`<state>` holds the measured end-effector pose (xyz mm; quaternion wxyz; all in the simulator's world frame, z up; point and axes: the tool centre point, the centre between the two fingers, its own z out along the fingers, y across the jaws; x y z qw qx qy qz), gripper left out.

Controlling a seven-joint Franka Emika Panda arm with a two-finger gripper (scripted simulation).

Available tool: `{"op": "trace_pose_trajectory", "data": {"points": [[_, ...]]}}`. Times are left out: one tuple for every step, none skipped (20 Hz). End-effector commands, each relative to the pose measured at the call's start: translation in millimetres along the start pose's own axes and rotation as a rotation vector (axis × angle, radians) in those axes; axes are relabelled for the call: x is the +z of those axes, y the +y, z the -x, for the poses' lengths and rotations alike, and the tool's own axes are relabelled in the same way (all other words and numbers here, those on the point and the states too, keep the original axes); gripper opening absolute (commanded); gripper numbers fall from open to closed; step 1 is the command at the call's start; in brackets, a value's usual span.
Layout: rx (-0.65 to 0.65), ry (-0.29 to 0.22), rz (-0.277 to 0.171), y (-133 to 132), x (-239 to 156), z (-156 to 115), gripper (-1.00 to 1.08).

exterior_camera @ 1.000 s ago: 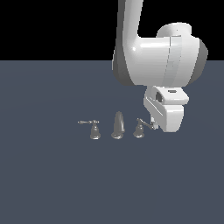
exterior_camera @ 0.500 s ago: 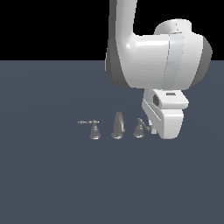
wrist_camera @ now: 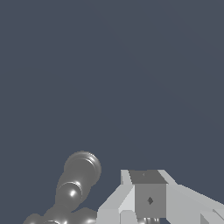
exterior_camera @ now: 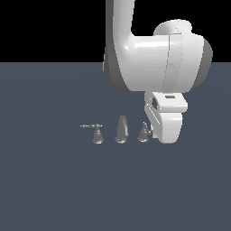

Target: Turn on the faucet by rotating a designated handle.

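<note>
Step in hand, as judged: turning the handle (exterior_camera: pixel 144 132), which sits right of centre in the exterior view, beside the tapered spout (exterior_camera: pixel 121 129) and opposite the twin handle (exterior_camera: pixel 96 133). The gripper (exterior_camera: pixel 163 135) stands low, immediately right of the handle, with the lever arm still in view. Whether its jaws are parted or closed cannot be told from either view. Next move likely calls for a further sideways push on the lever.

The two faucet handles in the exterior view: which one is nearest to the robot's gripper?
The handle on the exterior view's right, right beside the gripper. The twin handle stands beyond the spout, its lever pointing left.
</note>
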<state>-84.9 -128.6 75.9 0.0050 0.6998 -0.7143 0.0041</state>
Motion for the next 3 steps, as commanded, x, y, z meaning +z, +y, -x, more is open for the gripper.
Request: {"op": "trace_pose_trajectory", "data": {"points": [[-0.072,-0.012,-0.002,-8.9,-1.2,50.0,-1.0],[-0.075,-0.013,-0.002,-10.0,-1.4,56.5,-1.0],[-0.075,-0.013,-0.002,-10.0,-1.4,56.5,-1.0]]}}
